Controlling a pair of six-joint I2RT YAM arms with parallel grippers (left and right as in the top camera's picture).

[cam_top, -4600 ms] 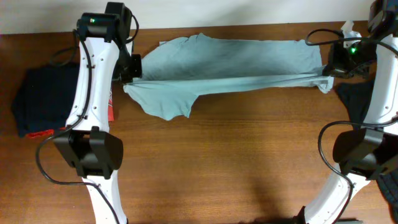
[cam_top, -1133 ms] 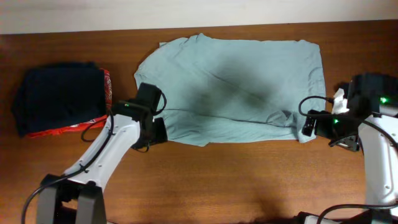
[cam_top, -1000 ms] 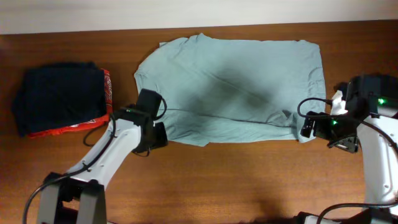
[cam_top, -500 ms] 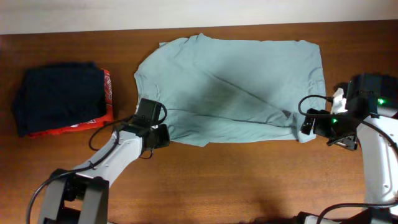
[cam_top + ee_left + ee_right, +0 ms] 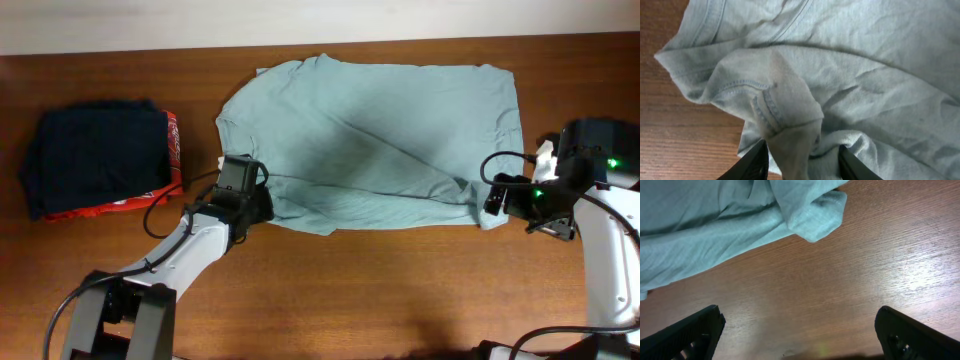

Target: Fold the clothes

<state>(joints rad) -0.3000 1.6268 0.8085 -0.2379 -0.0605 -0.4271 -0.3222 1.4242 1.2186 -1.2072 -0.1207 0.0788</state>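
The clothes here are a pale grey-blue T-shirt (image 5: pixel 370 130) lying spread out and wrinkly across the far half of the table. My left gripper (image 5: pixel 262 206) is at its near left corner. In the left wrist view a bunched fold of the T-shirt (image 5: pixel 790 115) rises between the two black fingers, and the left gripper (image 5: pixel 802 162) is part open around it. My right gripper (image 5: pixel 492 206) hangs by the near right corner. The right wrist view shows the right gripper (image 5: pixel 800 335) wide open over bare wood, with the T-shirt's corner (image 5: pixel 815 215) beyond its fingertips.
A folded pile of dark blue cloth (image 5: pixel 95 155) lies at the far left on something red (image 5: pixel 172 140). The brown wooden table (image 5: pixel 380 290) stretches in front of the shirt. A pale wall strip (image 5: pixel 300 20) borders the far edge.
My left gripper has crept forward onto the shirt's near left corner and opened partway round a fold of it. The right arm has moved down and across and opened wide.
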